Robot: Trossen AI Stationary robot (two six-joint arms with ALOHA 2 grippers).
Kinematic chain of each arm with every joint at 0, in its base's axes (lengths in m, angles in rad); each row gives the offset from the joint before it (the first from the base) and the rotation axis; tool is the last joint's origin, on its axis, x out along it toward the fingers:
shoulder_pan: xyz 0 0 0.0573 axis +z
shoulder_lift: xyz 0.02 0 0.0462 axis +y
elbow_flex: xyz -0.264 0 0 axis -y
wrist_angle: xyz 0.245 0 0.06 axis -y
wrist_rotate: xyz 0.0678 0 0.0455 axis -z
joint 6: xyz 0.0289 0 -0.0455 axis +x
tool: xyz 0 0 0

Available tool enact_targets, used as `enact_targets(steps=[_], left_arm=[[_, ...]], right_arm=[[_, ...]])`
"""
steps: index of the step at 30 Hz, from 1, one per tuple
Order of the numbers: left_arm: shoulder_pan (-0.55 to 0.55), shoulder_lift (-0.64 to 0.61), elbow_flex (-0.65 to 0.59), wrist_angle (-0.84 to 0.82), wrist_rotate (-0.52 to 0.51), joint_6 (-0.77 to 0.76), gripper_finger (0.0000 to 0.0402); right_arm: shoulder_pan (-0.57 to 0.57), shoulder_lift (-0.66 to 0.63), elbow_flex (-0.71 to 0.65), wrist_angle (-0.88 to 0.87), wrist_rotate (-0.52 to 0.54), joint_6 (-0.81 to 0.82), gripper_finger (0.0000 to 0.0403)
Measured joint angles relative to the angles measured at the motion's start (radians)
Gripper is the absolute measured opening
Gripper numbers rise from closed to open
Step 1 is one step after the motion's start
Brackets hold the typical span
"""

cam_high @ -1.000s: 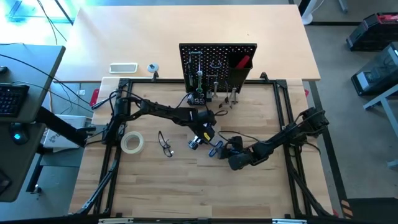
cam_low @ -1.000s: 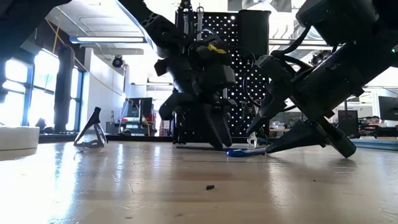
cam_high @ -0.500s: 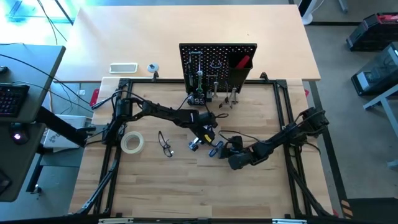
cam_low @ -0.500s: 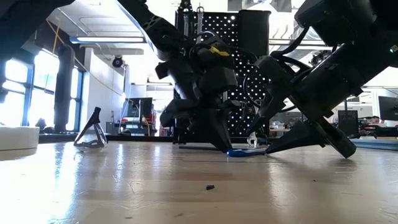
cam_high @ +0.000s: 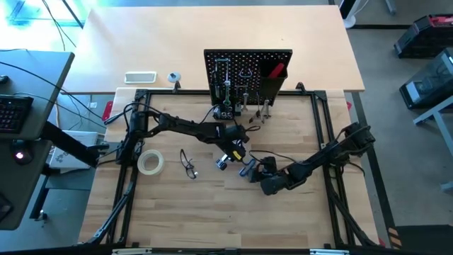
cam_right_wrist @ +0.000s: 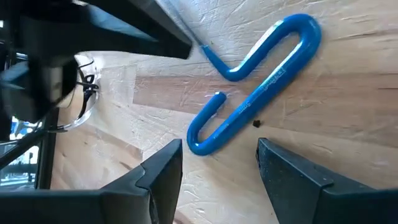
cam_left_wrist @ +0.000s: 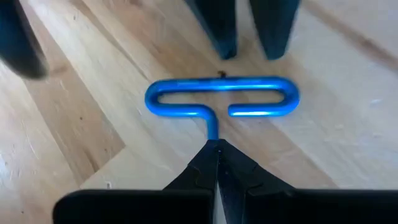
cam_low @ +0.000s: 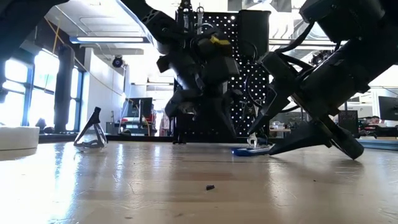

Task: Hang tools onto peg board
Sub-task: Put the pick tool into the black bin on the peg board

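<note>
In front of the peg board (cam_high: 248, 71), the left gripper (cam_left_wrist: 217, 148) had lifted slightly, jaws pinching the hex key's (cam_left_wrist: 222, 102) shaft on the tabletop (cam_high: 212, 212), the right gripper (cam_right_wrist: 217, 163) spread just beside it, so hanging could follow.

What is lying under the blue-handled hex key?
Bare wooden table lies under the blue-handled hex key. Its shaft disappears between the shut fingers of the left gripper, so the tip is hidden.

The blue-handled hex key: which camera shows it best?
The left wrist view: the blue-handled hex key fills it, its shaft pinched by the left gripper. The right wrist view shows it slanted; low view, a sliver; high view, a speck.
</note>
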Motion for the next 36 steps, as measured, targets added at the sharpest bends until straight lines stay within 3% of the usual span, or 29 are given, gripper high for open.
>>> enact_targets(steps=[5, 9, 13, 20, 27, 36], left_arm=[[0.0, -0.014, 0.018, -0.006, 0.036, -0.009, 0.0002], [-0.001, -0.015, 0.027, -0.032, -0.029, -0.021, 0.0001], [0.024, -0.015, 0.027, -0.149, -0.008, -0.006, 0.0001], [0.095, -0.015, 0.003, -0.117, -0.048, -0.019, 0.0041], [0.128, 0.015, -0.006, -0.143, 0.041, -0.088, 0.0081], [0.072, 0.051, -0.002, -0.291, 0.079, -0.159, 0.0086]], right_arm=[[-0.021, 0.0, -0.001, -0.02, 0.02, -0.014, 0.0202], [-0.027, 0.0, -0.001, -0.023, 0.014, -0.034, 0.0202], [-0.009, 0.0, -0.001, -0.03, 0.017, -0.044, 0.0202], [-0.007, 0.0, 0.0, -0.108, 0.058, -0.014, 0.0202], [-0.059, 0.001, -0.001, -0.107, 0.06, -0.092, 0.0201], [-0.136, 0.003, -0.004, -0.063, 0.063, -0.274, 0.0201]])
